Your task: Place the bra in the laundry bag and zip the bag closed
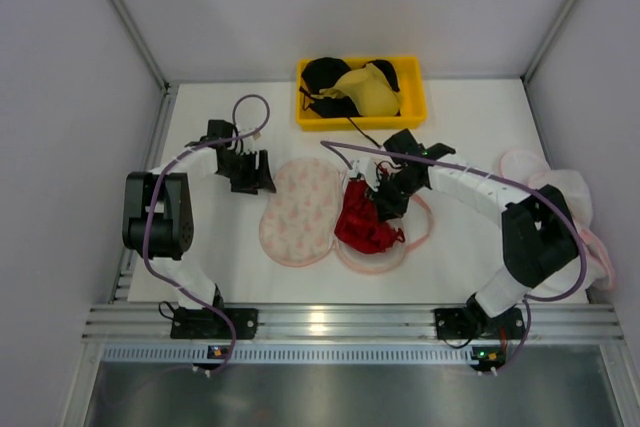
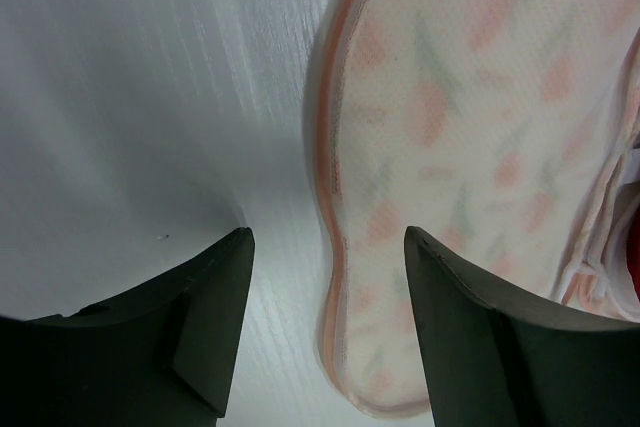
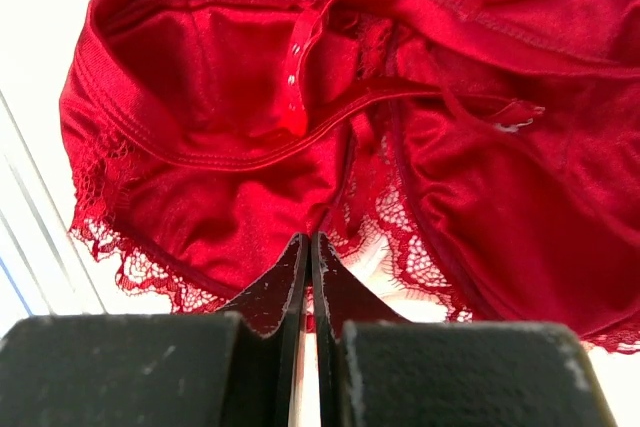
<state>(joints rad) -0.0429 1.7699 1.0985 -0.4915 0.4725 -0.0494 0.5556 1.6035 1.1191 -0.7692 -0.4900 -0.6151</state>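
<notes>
The red lacy bra (image 1: 365, 222) lies bunched at mid-table on the pink-edged open half of the laundry bag, just right of the bag's printed, two-lobed cream-pink half (image 1: 300, 209). My right gripper (image 1: 385, 197) is shut on the bra near its middle. In the right wrist view the bra (image 3: 230, 147) fills the frame and the gripper (image 3: 310, 237) pinches red fabric at the bra's centre. My left gripper (image 1: 262, 179) is open at the bag's upper left edge. In the left wrist view this gripper (image 2: 328, 232) straddles the pink trim of the bag (image 2: 450, 127) and holds nothing.
A yellow bin (image 1: 410, 112) with black bras and a yellow bra (image 1: 368, 89) stands at the back centre. Plain white pink-edged bags (image 1: 565, 197) are piled at the right, beside the right arm. Enclosure walls close in the left, right and back sides.
</notes>
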